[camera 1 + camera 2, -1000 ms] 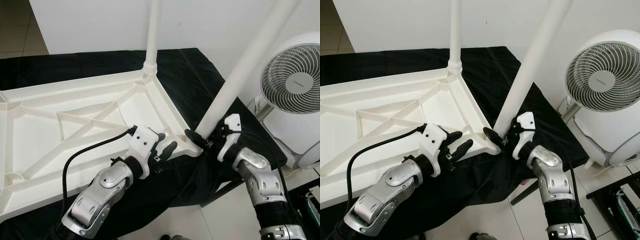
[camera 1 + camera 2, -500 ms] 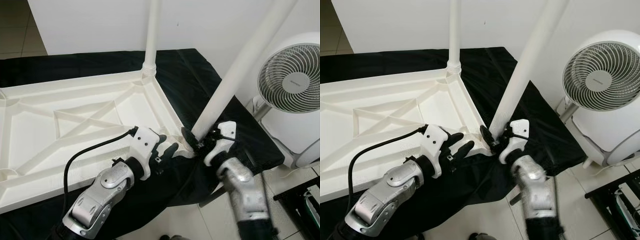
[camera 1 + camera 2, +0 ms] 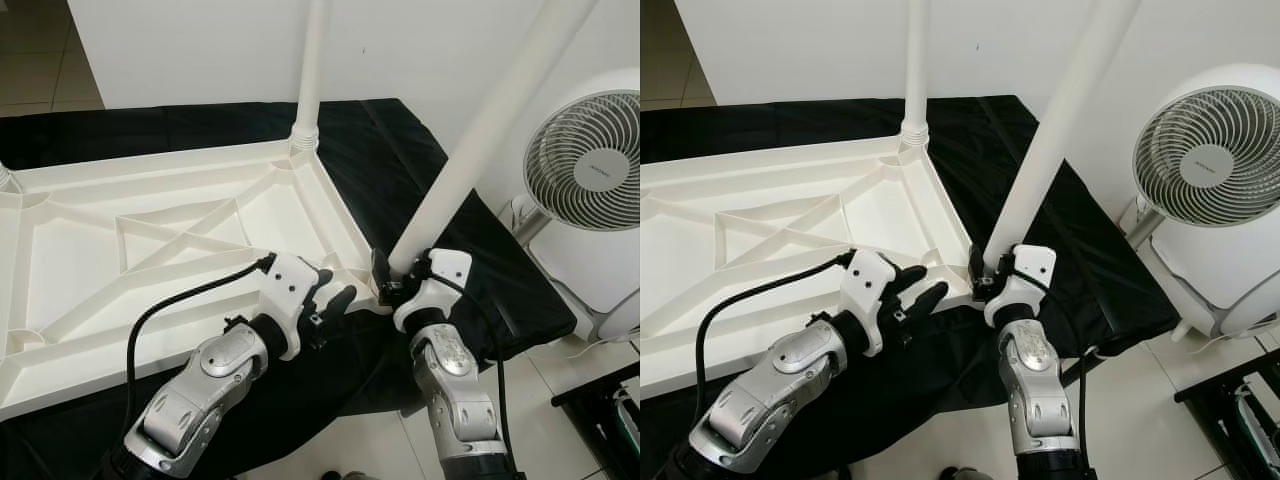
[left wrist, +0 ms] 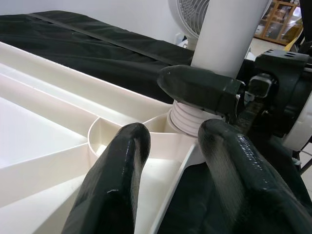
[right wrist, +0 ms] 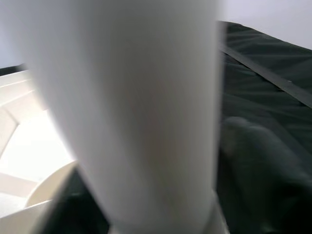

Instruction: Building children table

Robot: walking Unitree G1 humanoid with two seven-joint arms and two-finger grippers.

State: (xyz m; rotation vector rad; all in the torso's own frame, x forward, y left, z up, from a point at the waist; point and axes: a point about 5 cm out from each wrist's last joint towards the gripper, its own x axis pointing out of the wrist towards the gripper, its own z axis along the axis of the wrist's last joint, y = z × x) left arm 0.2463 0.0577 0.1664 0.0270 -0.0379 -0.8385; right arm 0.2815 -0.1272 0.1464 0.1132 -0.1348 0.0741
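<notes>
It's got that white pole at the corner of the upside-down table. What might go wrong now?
The leg leans, with its threads still showing above the socket, so it might jam or pop out. The right end effector grips it only at the base, so the top may sway. The table top could slide on the black cloth.

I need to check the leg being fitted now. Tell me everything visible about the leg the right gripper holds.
The near leg is a long, smooth white tube, apparently plastic, leaning to the robot's right. Its ribbed lower end sits at the corner socket of the upturned tabletop. The right gripper clamps it just above the socket.
</notes>
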